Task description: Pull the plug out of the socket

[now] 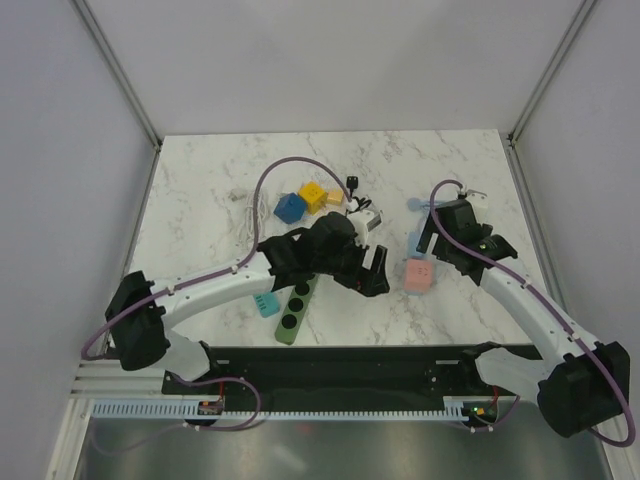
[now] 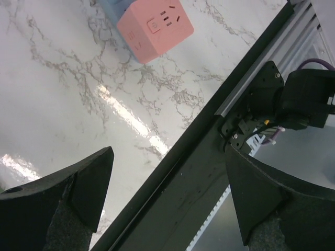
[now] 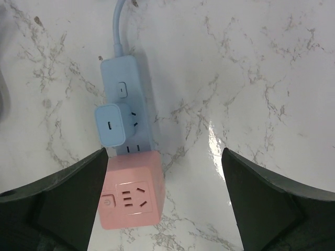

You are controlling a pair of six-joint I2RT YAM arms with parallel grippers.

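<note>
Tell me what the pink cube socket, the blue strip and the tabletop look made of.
Pink cube socket: likely moulded plastic, matte, even colour with rounded edges. Blue strip: same kind of plastic, smooth satin. Tabletop: glossy marble-look surface, grey veins and bright glare; stone or laminate cannot be told.

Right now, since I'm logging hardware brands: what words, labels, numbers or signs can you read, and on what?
No word, brand or number is readable in any view.
On the pink cube socket: a small button sign, too blurred to read.
On the yellow block: dark marks, too small to read.
</note>
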